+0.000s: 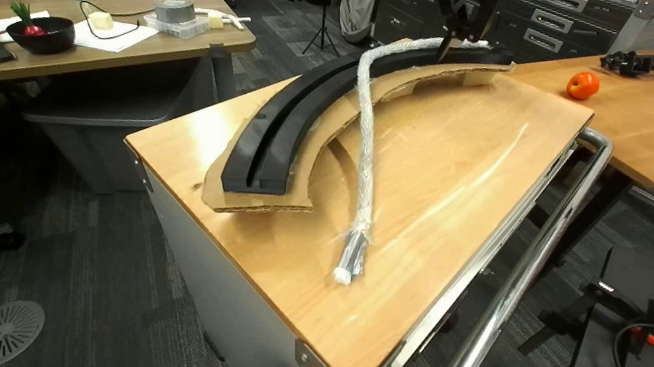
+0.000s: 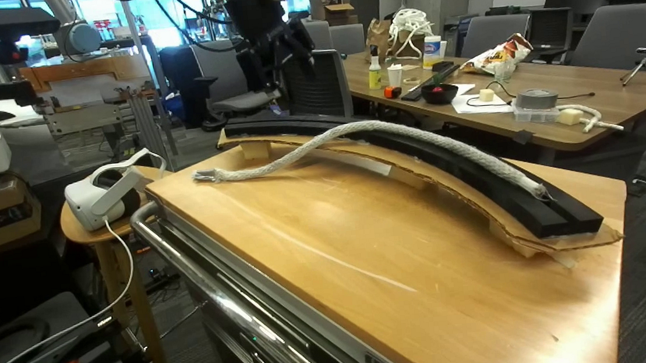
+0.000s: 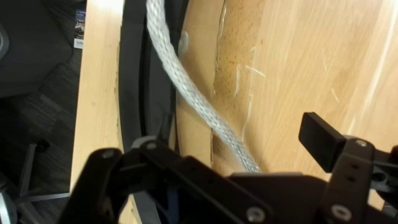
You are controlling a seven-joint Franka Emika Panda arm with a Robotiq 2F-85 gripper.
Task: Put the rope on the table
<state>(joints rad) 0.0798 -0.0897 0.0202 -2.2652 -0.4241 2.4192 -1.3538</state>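
Note:
The grey-white rope [image 1: 364,144] lies partly on the curved black tray and partly on the wooden table [image 1: 449,181]. Its taped end rests on the wood; its other part runs along the tray top, as also seen in an exterior view [image 2: 376,125]. The black tray [image 1: 264,155] sits on cardboard raised above the table. In the wrist view the rope [image 3: 196,99] slants off the tray [image 3: 130,77] and passes behind the gripper body. My gripper [image 3: 241,133] is open, its fingers wide apart and apart from the rope. In an exterior view the gripper [image 2: 284,71] hangs above the table's level.
The cardboard edge [image 1: 263,208] stands out past the tray. A metal tube rail [image 1: 517,287] runs along one table side. A cluttered desk [image 1: 218,46] and a table with a tomato [image 1: 583,85] stand near. A headset [image 2: 103,192] sits on a stool.

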